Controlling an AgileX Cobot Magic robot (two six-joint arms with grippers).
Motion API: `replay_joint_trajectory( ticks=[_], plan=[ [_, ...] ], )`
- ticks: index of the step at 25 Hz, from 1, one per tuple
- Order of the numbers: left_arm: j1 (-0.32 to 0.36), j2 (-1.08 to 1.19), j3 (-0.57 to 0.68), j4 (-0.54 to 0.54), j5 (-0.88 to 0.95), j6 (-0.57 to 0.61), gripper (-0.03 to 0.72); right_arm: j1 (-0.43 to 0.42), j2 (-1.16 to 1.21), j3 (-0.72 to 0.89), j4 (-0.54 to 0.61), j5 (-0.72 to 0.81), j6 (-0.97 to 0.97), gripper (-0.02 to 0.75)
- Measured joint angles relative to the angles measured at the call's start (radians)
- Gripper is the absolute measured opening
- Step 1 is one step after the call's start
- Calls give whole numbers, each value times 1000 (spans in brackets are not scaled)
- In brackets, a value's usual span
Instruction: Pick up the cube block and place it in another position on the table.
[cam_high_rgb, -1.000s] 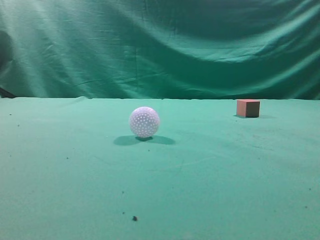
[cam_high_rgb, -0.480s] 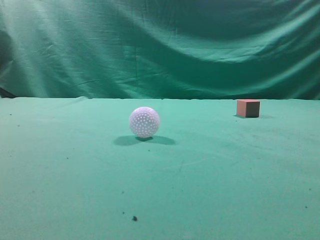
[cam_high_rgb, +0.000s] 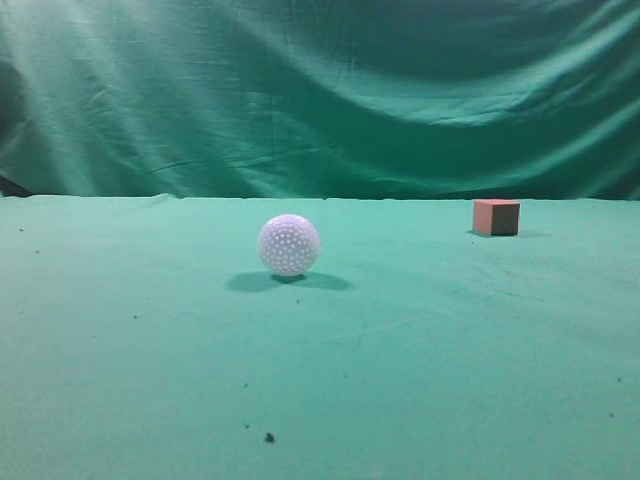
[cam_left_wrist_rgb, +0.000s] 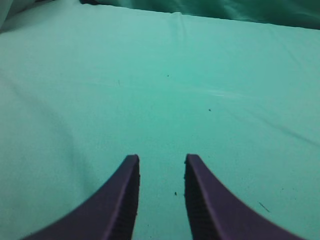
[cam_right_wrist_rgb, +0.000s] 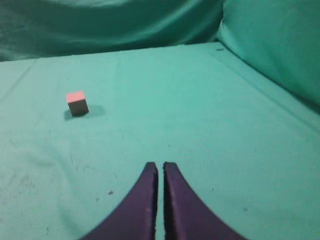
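Green backdrop curtain (cam_high_rgb: 320, 95), wrinkled, hangs behind the far edge. Table (cam_high_rgb: 150, 350) covered in green cloth with small dark specks, wide and flat.

White dimpled ball (cam_high_rgb: 289, 244) sits near the middle of the table, shadow beneath it.

Cube block (cam_high_rgb: 496, 216) rests flat on the table, far right, well apart from the ball. Salmon-pink face toward the left, darker shaded face toward the right, one vertical edge turned toward the exterior camera. No long axis; sides look equal.

Right hand (cam_right_wrist_rgb: 160, 172): fingers nearly together, only a thin slit between them, holding nothing. Cube lies far and to the left of it in the wrist view, well apart.

Left hand (cam_left_wrist_rgb: 161, 167): fingers parted by a moderate gap, empty, above bare cloth. Cube not visible from its wrist camera.
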Motion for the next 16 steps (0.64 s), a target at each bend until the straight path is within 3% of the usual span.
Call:
replay_joint_trajectory(
  ticks=[16],
  plan=[
    [0, 0, 0, 0, 0, 0, 262, 0, -2, 11, 37, 21, 2, 0]
  ],
)
